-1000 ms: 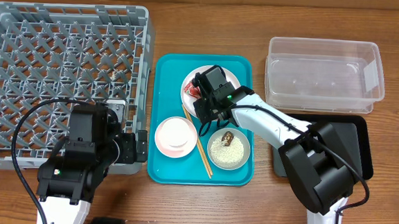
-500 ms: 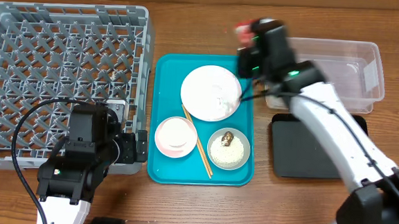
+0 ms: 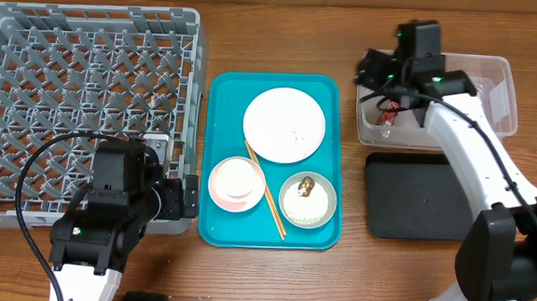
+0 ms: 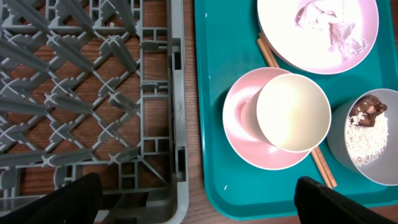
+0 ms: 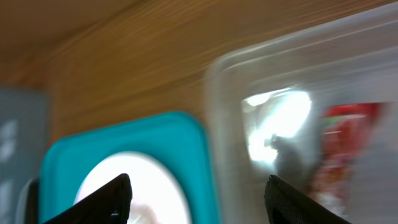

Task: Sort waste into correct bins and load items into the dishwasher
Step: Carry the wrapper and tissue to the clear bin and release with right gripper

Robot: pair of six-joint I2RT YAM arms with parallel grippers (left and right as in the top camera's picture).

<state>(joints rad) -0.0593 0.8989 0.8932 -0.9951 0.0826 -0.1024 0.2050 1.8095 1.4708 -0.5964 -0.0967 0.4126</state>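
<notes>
The red snack wrapper (image 3: 389,113) lies inside the clear tub (image 3: 480,135), at its left end. Just above that end my right gripper (image 3: 380,78) hangs open, with nothing between its fingers; its wrist view is blurred and shows the wrapper (image 5: 345,149) below. The white plate (image 3: 285,124) carries a crumpled tissue (image 4: 326,25). A white cup (image 4: 292,112) sits in the pink bowl (image 4: 239,118), beside the chopsticks (image 3: 270,197) and the grey bowl (image 3: 307,199) of rice and brown bits. My left gripper (image 4: 199,205) rests open between the grey dish rack (image 3: 85,102) and the tray.
The plate, bowls and chopsticks all sit on a teal tray (image 3: 212,231) in the middle. A flat black tray (image 3: 434,196) lies in front of the clear tub. The dish rack fills the left side. My left arm's cable loops over the rack's near edge.
My right gripper lifted the red wrapper off the plate, swung right over the clear tub and opened; the wrapper now lies in the tub. The left arm has not moved.
</notes>
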